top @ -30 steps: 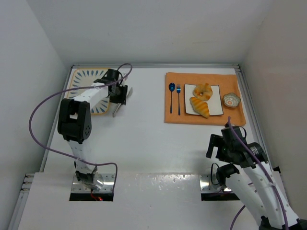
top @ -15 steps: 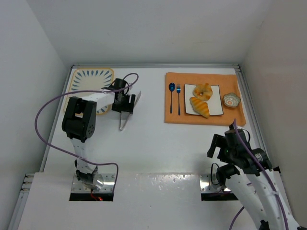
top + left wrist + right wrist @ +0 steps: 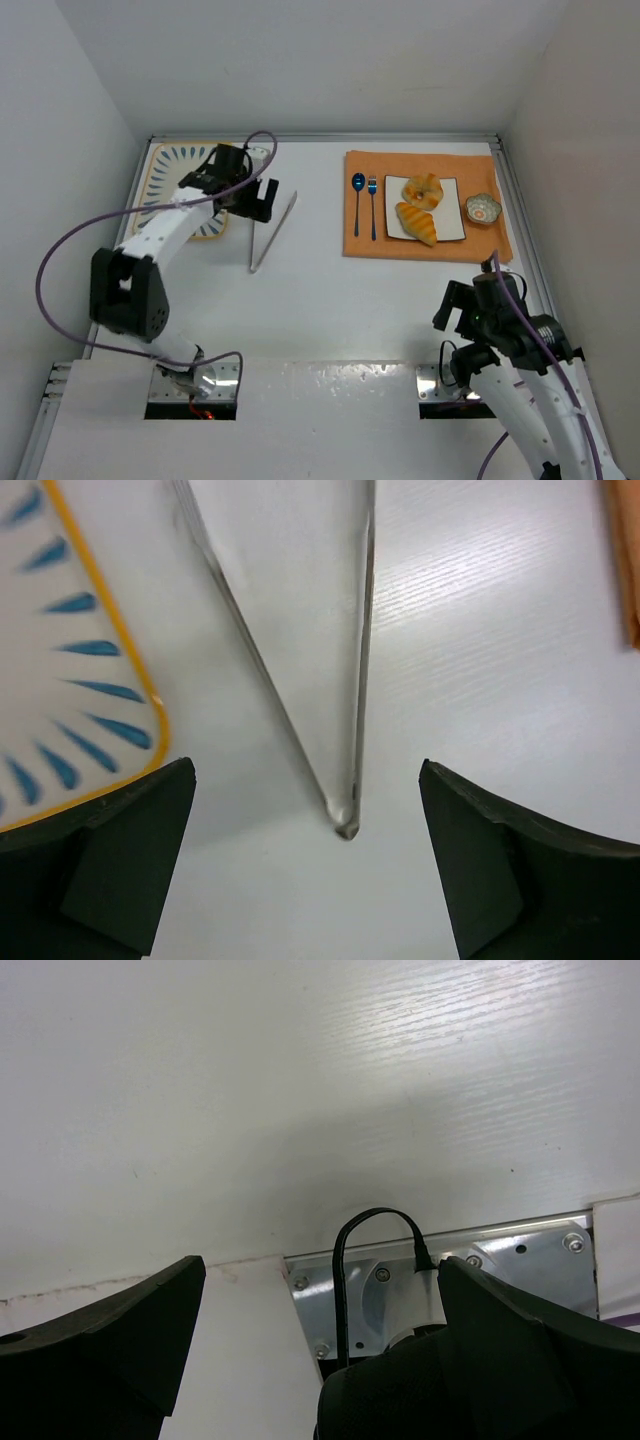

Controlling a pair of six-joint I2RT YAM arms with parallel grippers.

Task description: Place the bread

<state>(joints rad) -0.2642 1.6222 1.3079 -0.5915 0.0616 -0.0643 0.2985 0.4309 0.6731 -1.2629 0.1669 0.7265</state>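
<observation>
**A:** Where's the bread (image 3: 418, 220)?

**B:** Bun (image 3: 424, 188) and croissant (image 3: 416, 224) both sit on the white plate (image 3: 452, 206), on the orange mat (image 3: 358, 244), far right of the counter (image 3: 330, 310).

**A:** And the hands?

**B:** Left hand (image 3: 307, 768) is spread wide over the tongs (image 3: 270, 232), gripping nothing. Right hand (image 3: 320, 1270) gapes open too, by its base.

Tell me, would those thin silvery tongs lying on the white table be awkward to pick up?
The thin, silvery V-shaped tongs look light, so a nudge would probably slide them across the smooth white table. Their slim arms lie flat, so getting under them may be hard. Splayed apart, they would likely spring back if squeezed.
</observation>
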